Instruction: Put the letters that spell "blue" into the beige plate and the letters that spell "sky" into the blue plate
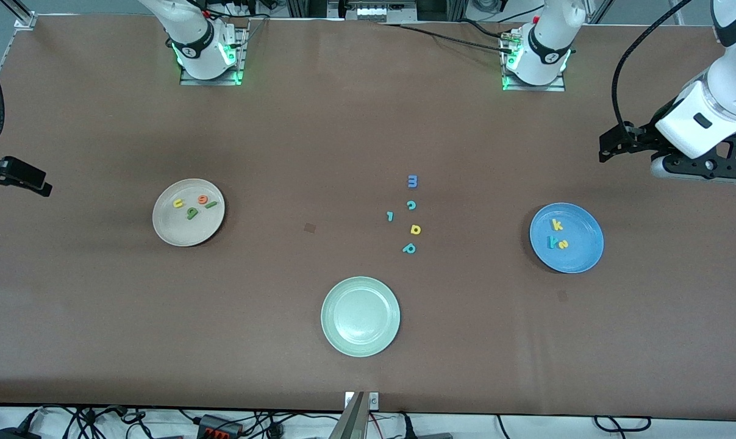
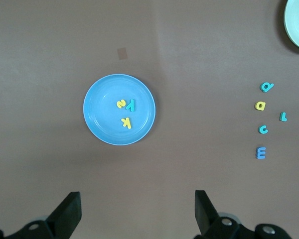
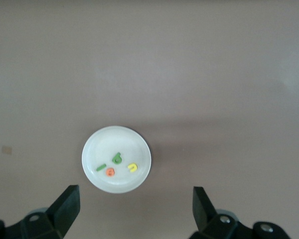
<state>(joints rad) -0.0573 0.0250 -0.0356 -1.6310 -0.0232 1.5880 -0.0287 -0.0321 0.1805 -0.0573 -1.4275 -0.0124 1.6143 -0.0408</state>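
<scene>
Letters for "blue" (image 1: 192, 205) seen in beige plate (image 1: 166, 228), "sky" letters (image 1: 557, 235) in blue plate (image 1: 578, 259); left gripper (image 2: 137, 211) and right gripper (image 3: 134, 209) held high over table ends, jaws apart, empty

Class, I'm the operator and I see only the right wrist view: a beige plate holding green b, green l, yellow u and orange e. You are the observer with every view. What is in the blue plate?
Observer: The blue plate holds yellow k, yellow s and teal y.
Operator: Any letters outside the plates?
Observer: Five lie on the table between the two plates, among them a blue m and a teal p.
Operator: Where are the arms?
Observer: The left end effector hangs open and empty over the table beside the blue plate; the right end effector, also open, is over the right arm's end.
</scene>
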